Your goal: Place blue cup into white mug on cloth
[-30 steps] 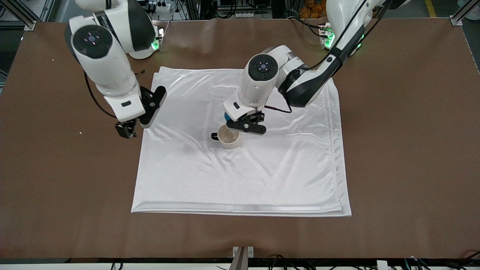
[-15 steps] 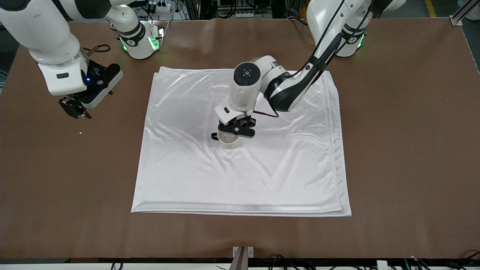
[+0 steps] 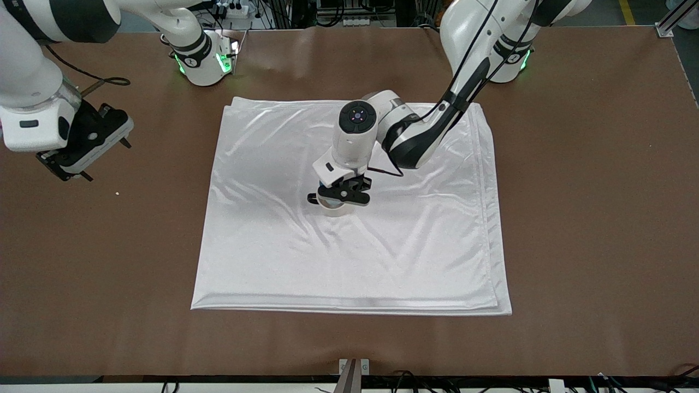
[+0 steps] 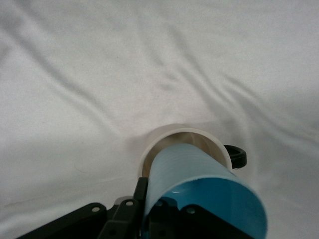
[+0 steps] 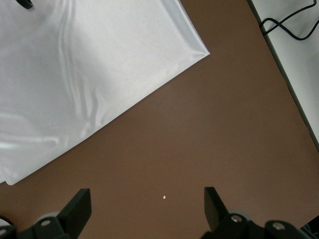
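1. Spanning nearly the whole front view, the brown table [image 3: 590,218] carries everything else.
2. Lying flat on the middle of the table, the cloth [image 3: 382,256] is a large shiny white sheet, folded in layers and lightly wrinkled.
3. Reaching from its base out over the cloth, the left arm brings the left gripper [image 3: 343,195] directly over the white mug [image 3: 331,208], its fingers clenched on the blue cup [image 4: 199,189].
4. Moving away over bare table at the right arm's end, clear of the cloth, the right gripper [image 5: 147,206] has its fingers spread wide and grasps nothing.
5. Standing upright near the middle of the cloth, the white mug shows its small black handle [image 4: 237,156].
6. Tilting in the grip, the blue cup has its base at the mug's mouth in the left wrist view; whether it touches the mug I cannot tell.
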